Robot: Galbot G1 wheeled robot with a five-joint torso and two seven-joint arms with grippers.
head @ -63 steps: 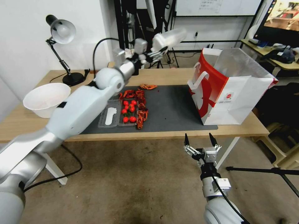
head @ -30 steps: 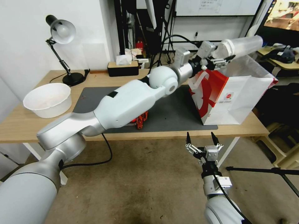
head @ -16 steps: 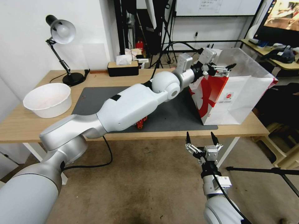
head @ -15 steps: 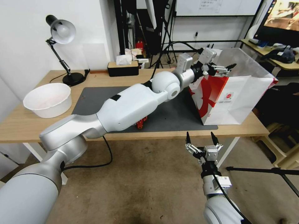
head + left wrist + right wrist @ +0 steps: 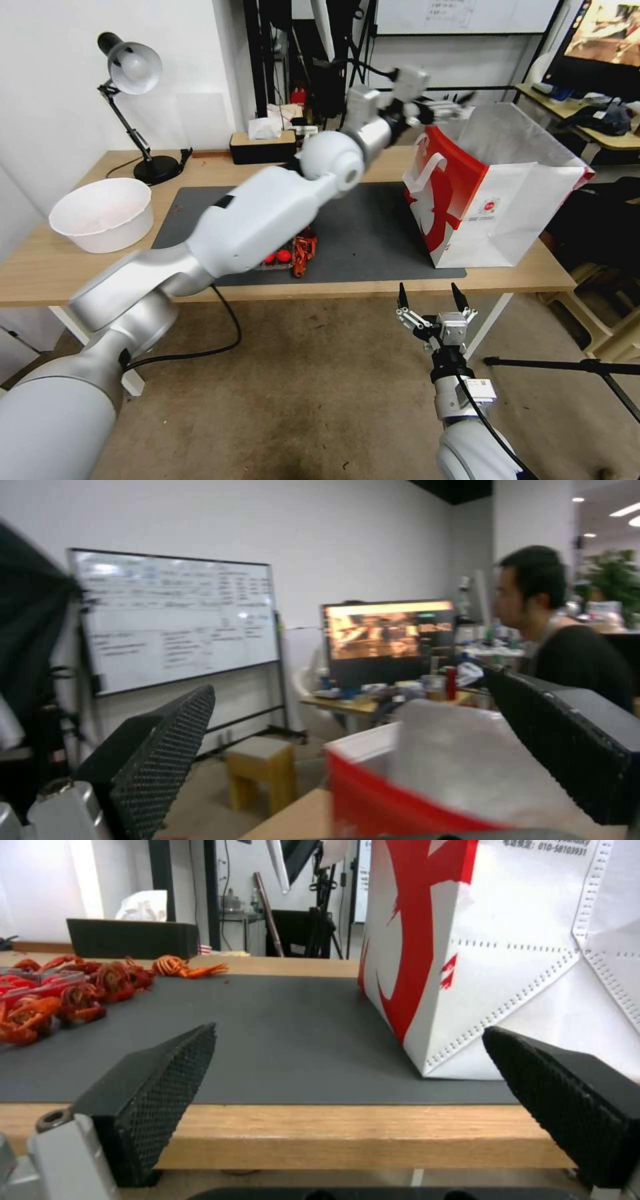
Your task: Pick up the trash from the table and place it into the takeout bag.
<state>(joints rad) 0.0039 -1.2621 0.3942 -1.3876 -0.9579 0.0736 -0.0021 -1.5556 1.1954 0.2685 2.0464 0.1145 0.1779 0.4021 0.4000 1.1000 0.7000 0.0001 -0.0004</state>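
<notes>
L end effector (image 5: pixel 445 107) up high over the far-left top edge of the takeout bag (image 5: pixel 497 200), arm stretched diagonally across the table (image 5: pixel 40 263) from near left to far right. Fingers (image 5: pixel 160 760) spread wide w/ nothing between them; in the L wrist view the bag's red rim and silvery lining (image 5: pixel 460 775) sit just below the gap.

R end effector (image 5: pixel 430 303) parked low, off the near edge of the table, below and a bit left of the bag. Fingers (image 5: pixel 157 1090) apart, empty, pointing at the table edge and the bag's near corner.

Takeout bag stands upright, mouth open, on the right end of the table, partly on the dark grey mat (image 5: pixel 363 230), partly on bare wood. Red side panel w/ white strap handle (image 5: pixel 427 175) faces left.

Trash left on the mat: red crayfish shells (image 5: pixel 80 985) and a clear plastic tray (image 5: pixel 270 261) holding small red tomatoes, near the mat's near edge, mostly hidden behind the L arm in the head view, well left of the bag. One orange shell piece (image 5: pixel 183 967) lies apart, farther back on the mat.

White bowl (image 5: pixel 101 213) on bare wood at the left end. Desk lamp (image 5: pixel 133 73) at the far-left corner, black tissue box (image 5: pixel 263 145) along the far edge.
</notes>
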